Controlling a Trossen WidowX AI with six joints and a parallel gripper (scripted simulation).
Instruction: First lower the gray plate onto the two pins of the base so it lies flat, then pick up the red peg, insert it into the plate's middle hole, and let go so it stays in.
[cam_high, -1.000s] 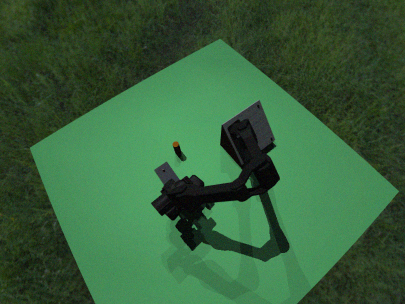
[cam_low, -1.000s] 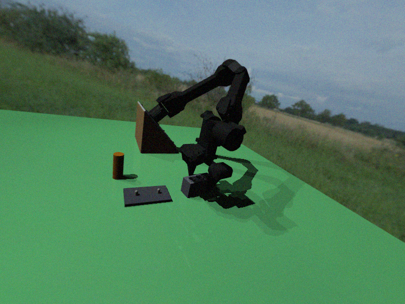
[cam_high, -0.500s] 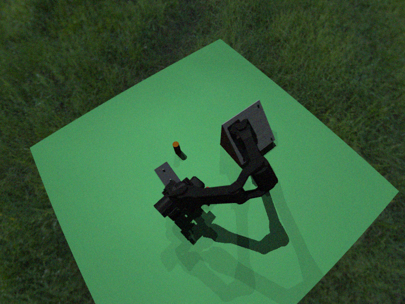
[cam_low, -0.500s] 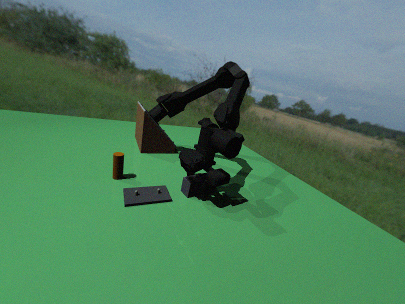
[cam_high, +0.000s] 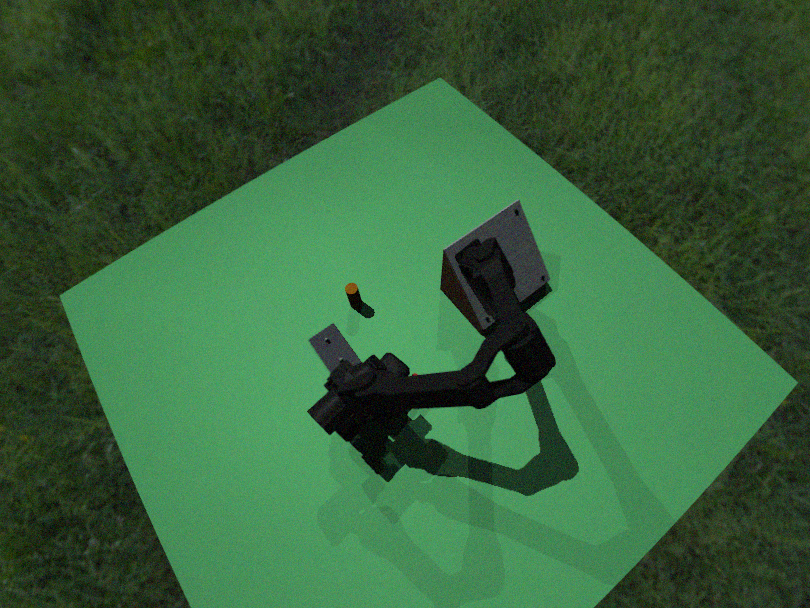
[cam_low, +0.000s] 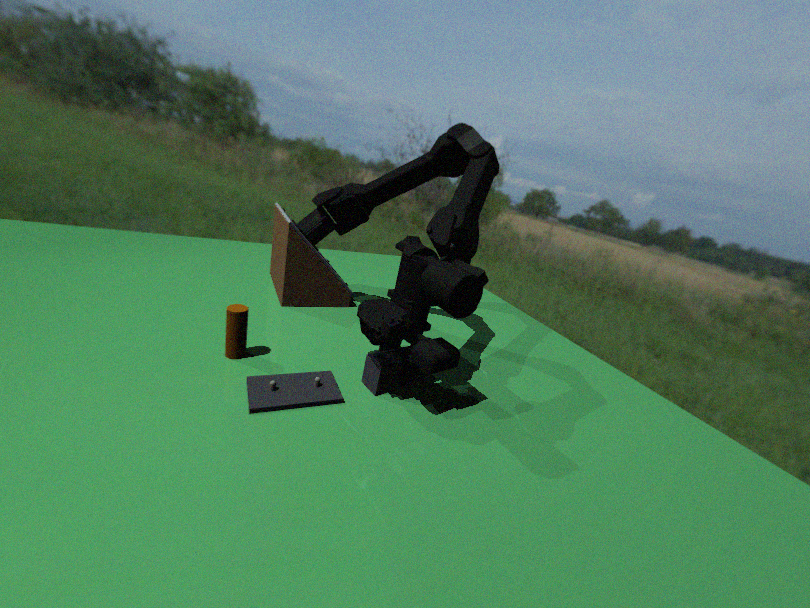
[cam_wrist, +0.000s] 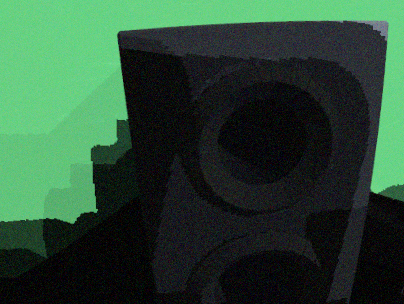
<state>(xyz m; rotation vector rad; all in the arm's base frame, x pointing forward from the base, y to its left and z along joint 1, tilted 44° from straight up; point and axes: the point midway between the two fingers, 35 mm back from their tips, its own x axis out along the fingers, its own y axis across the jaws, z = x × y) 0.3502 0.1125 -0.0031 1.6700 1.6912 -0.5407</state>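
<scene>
The gray plate (cam_low: 372, 373) (cam_wrist: 250, 41), a thick block with round holes, stands on the green table beside the base, its bottom edge at the table top. My gripper (cam_low: 397, 370) (cam_wrist: 228, 192) is shut on its two long sides; the wrist view shows a dark finger against each side. In the top view the arm hides the plate. The base (cam_high: 338, 341) (cam_low: 294, 396) lies flat with its two pins up and bare. Only the tip of the red peg (cam_high: 414, 375) shows beside the arm in the top view; the exterior view does not show it.
An orange cylinder (cam_high: 352, 293) (cam_low: 236, 332) stands upright behind the base. The arm's wedge-shaped mount (cam_high: 526, 248) (cam_low: 306, 281) stands at the back, brown on its sides with a gray sloping face. The arm bends over the peg and plate.
</scene>
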